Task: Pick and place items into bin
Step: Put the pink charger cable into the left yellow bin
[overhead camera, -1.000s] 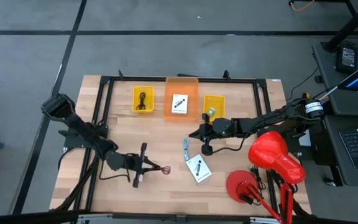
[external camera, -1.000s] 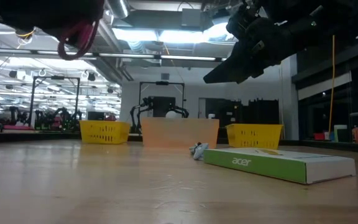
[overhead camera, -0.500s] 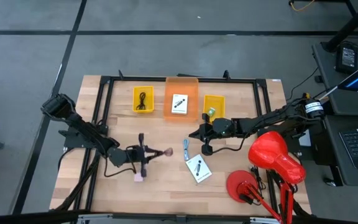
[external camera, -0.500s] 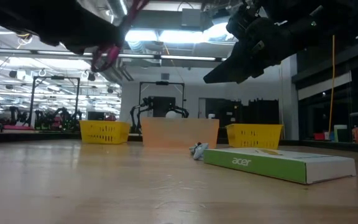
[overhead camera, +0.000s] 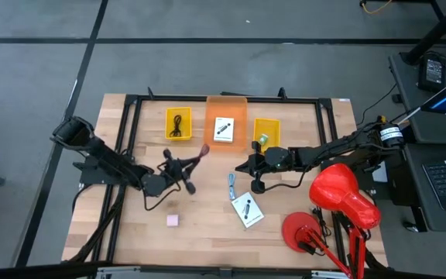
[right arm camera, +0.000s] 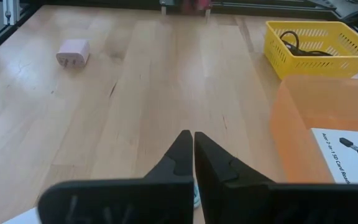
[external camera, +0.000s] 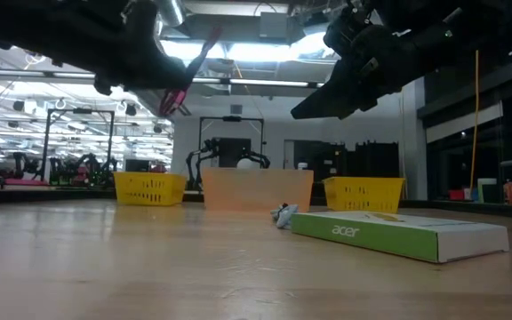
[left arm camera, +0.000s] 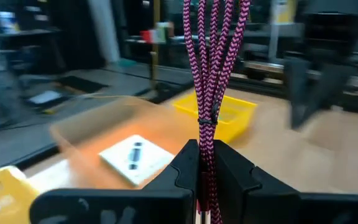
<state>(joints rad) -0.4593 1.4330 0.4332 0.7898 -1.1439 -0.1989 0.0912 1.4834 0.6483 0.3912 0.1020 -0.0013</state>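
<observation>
The left tool (overhead camera: 186, 166) is clamped on the maroon cord (overhead camera: 202, 151), carrying it above the surface (overhead camera: 207, 225) just short of the orange bin (overhead camera: 226, 105), likely so it can be dropped in there. That bin already holds a white card (overhead camera: 224, 129). The right tool (overhead camera: 241, 167), fingers together and empty, waits near the bin's other side, above a blue-grey bundled cable. The pink square (overhead camera: 173, 220) lies well away from the bin.

bins (overhead camera: 226, 124) in row at table's far edge | card (overhead camera: 245, 209) near front | cube (overhead camera: 173, 220) left of card
</observation>
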